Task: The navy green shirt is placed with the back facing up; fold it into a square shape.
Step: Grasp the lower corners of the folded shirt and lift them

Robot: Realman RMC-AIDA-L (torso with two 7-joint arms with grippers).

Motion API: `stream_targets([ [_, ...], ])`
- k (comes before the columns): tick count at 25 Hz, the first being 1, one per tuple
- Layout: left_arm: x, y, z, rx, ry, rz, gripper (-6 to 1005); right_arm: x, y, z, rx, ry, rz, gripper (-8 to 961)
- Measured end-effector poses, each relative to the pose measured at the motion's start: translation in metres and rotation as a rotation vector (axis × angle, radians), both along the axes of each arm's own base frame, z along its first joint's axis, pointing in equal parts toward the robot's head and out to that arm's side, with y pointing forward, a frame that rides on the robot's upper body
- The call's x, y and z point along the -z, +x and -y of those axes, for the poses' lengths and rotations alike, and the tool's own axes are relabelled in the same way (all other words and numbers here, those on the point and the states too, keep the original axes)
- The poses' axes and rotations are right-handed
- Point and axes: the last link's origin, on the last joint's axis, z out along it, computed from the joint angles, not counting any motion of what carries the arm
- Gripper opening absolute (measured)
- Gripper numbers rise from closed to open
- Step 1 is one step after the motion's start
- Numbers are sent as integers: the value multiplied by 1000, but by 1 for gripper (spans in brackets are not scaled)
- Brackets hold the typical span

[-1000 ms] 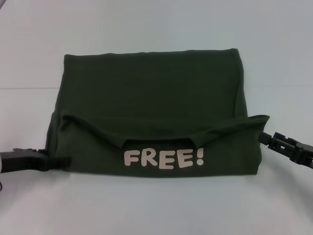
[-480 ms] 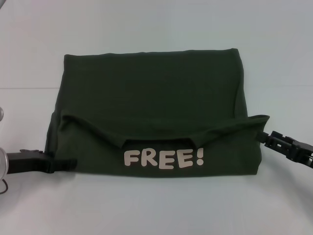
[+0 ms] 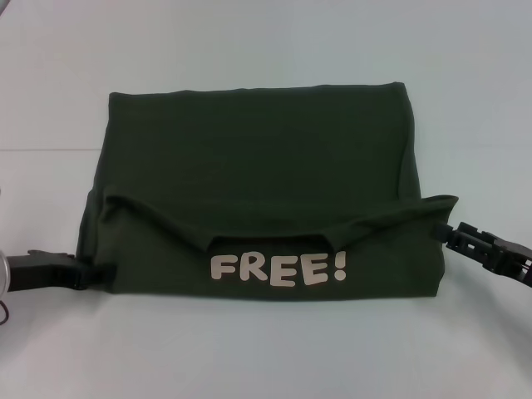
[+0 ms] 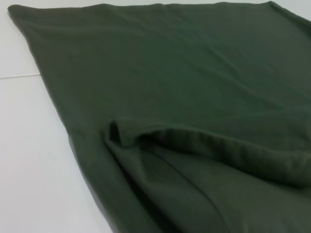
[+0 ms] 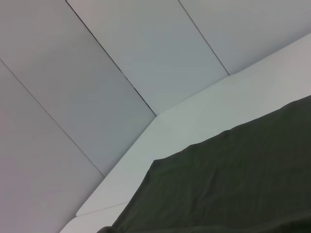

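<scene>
While the shirt lies across the middle of the head view on the white table, its near edge is folded up so that the cream "FREE!" lettering faces upward in the lower centre. A turned-over hem runs from left to right just above the lettering, ending in a small flap at the right edge of the cloth. The left gripper sits at the lower left of the frame, its tip touching the shirt's lower left corner; whether its jaws are spread or closed cannot be told. The right gripper sits at the right of the frame, its tip just beside the flap; its jaws cannot be made out either. The left wrist view shows mostly dark green cloth on the table; the right one shows mostly white walls and table, with the cloth at the lower right.
</scene>
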Motion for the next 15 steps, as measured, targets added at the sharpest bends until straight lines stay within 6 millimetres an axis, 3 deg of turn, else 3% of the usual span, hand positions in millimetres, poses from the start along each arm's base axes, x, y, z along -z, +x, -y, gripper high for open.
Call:
stream_targets([
  [11,2,2,1,10,-19,4,390,0,-2,-2,-10,-1,3,944],
  [14,1,3,1,17,-25,5,152,-4,-2,-4,-15,-16,10,944],
  [15,1,3,2,21,-28,7,128,-9,-2,-5,-6,-26,8,944],
])
